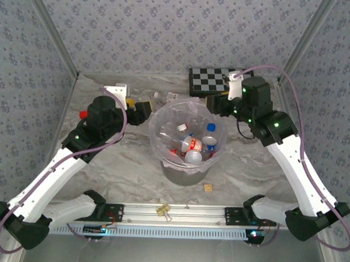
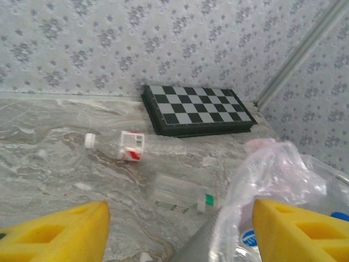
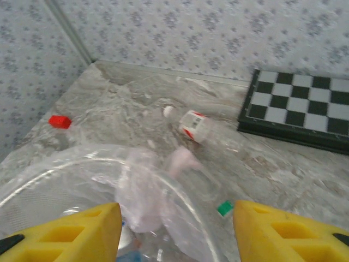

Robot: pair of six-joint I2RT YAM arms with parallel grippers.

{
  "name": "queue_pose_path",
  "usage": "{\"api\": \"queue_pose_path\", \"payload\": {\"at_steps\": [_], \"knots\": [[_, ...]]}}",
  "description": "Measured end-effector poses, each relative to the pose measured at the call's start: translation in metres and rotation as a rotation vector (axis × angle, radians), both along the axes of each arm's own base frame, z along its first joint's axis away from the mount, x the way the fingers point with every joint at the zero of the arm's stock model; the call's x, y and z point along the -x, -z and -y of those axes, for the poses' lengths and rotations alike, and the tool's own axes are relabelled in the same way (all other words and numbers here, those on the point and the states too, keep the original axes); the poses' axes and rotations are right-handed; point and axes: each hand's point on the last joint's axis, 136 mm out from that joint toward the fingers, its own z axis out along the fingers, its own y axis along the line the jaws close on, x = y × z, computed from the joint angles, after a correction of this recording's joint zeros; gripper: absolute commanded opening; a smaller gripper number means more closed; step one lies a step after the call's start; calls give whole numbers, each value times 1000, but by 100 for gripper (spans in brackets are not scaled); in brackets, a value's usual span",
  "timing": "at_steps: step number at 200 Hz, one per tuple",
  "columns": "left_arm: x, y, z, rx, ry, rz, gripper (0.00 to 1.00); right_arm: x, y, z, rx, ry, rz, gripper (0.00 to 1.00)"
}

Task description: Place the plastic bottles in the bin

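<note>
The bin (image 1: 179, 172), grey and lined with a clear pinkish bag, stands mid-table and holds several plastic bottles (image 1: 193, 144) with red and blue labels. My left gripper (image 1: 142, 114) is open beside the bin's left rim, nothing between its yellow fingers (image 2: 54, 232). My right gripper (image 1: 218, 104) is open by the back right rim, over the bag's edge (image 3: 136, 191), also empty. Behind the bin a red-labelled, white-capped bottle (image 2: 133, 146) (image 3: 199, 125) lies on its side. A clear bottle with a green cap (image 2: 180, 197) (image 3: 224, 208) lies close against the bin.
A black-and-white chequered board (image 1: 214, 79) (image 2: 199, 109) (image 3: 300, 106) lies at the back right. A small red block (image 1: 82, 113) (image 3: 59, 121) sits at the left by my left arm. A small tan cube (image 1: 208, 188) lies in front of the bin. Patterned walls close in three sides.
</note>
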Motion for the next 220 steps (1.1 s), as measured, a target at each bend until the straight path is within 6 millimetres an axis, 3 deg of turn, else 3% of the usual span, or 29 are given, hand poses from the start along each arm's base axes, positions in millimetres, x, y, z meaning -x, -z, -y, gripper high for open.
{"api": "queue_pose_path", "payload": {"at_steps": [26, 58, 85, 108, 133, 156, 193, 220], "knots": [[-10, 6, -19, 5, -48, -29, 72, -2, 13, 31, -39, 105, -41, 59], [-31, 23, -46, 18, -119, -104, 72, -2, 42, 66, -88, 231, -123, 60], [-59, 51, -66, 57, -177, -209, 73, 2, 68, 93, -118, 323, -194, 60], [-87, 83, -73, 98, -201, -308, 77, 5, 89, 103, -138, 359, -238, 61], [-116, 130, -65, 161, -201, -443, 85, 9, 108, 103, -142, 358, -286, 63], [-139, 163, -55, 222, -211, -546, 86, 14, 113, 108, -150, 369, -293, 65], [-198, 167, -35, 310, -237, -589, 91, 9, 119, 126, -177, 416, -312, 80], [-228, 181, -5, 351, -220, -625, 93, 2, 125, 125, -198, 409, -341, 83]]}}
